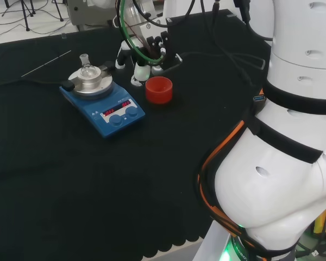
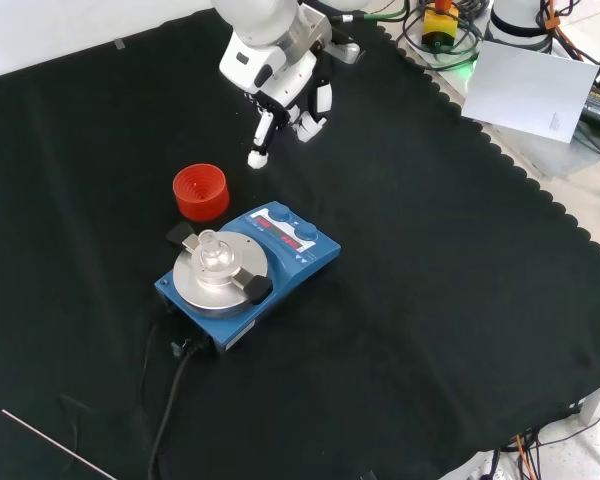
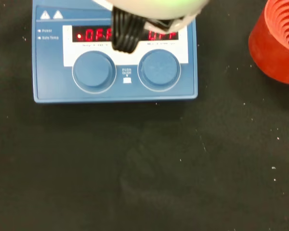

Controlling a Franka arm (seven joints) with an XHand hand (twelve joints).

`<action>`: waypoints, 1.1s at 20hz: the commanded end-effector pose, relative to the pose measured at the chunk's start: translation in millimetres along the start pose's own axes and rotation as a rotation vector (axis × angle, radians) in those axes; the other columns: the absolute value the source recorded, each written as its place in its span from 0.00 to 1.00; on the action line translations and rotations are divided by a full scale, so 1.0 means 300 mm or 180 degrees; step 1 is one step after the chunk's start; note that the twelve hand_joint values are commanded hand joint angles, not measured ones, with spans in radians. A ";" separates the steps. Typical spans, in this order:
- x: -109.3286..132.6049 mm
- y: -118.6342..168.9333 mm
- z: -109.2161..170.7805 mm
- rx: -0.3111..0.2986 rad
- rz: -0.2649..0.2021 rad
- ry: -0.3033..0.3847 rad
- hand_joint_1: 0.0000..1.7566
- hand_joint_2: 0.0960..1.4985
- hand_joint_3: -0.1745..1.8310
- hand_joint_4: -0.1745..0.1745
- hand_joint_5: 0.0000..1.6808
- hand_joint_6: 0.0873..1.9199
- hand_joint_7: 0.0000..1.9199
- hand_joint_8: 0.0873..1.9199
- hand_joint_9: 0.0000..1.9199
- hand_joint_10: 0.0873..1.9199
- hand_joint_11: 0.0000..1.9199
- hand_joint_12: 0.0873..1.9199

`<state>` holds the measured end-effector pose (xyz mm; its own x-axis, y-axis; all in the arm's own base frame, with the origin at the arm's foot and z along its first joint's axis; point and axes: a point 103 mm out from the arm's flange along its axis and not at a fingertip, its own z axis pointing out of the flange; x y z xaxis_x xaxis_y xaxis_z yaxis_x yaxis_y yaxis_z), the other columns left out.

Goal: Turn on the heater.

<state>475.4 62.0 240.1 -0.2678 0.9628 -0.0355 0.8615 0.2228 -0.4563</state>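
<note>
The heater [image 1: 106, 106] is a blue box with a round metal plate, two blue knobs [image 3: 94, 70] and two lit red displays on its front panel [image 3: 115, 91]. A small clear flask [image 2: 212, 250] stands on the plate. In the front view the hand [image 2: 285, 90] hangs beyond the heater [image 2: 280, 255], apart from it, with one finger [image 2: 260, 140] stretched down towards the cloth beside the red ring. In the head view the hand [image 1: 144, 57] is behind the red ring. It holds nothing. A blurred dark finger [image 3: 123, 33] crosses the panel in the wrist view.
A red ribbed ring stand [image 1: 159, 89] [image 2: 201, 192] [image 3: 279, 43] sits on the cloth right by the heater. The heater's black cable [image 2: 170, 400] runs to the front edge. A thin rod [image 2: 50, 447] lies at the cloth's corner.
</note>
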 end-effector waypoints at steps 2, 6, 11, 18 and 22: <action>0.002 -0.006 0.031 0.0115 -0.0016 -0.0022 0.71 0.42 0.50 0.36 0.32 0.00 0.83 0.80 0.93 0.71 0.92 0.69; 0.023 0.007 0.041 0.0294 -0.0064 -0.0039 0.79 0.42 0.57 0.37 0.31 0.01 0.85 0.85 0.94 0.77 0.88 0.74; 0.053 0.026 0.064 0.0473 -0.0129 -0.0016 0.84 0.37 0.65 0.39 0.28 0.00 0.88 0.88 0.95 0.81 0.87 0.79; 0.060 0.036 0.113 0.0628 -0.0156 0.0003 0.85 0.35 0.69 0.41 0.27 0.00 0.89 0.89 0.96 0.83 0.88 0.80; 0.068 0.036 0.143 0.0703 -0.0166 -0.0022 0.85 0.34 0.70 0.41 0.26 0.00 0.89 0.89 0.96 0.83 0.88 0.81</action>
<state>464.5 75.9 201.3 -0.3060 0.9520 -0.0098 0.7437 0.2326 -0.6268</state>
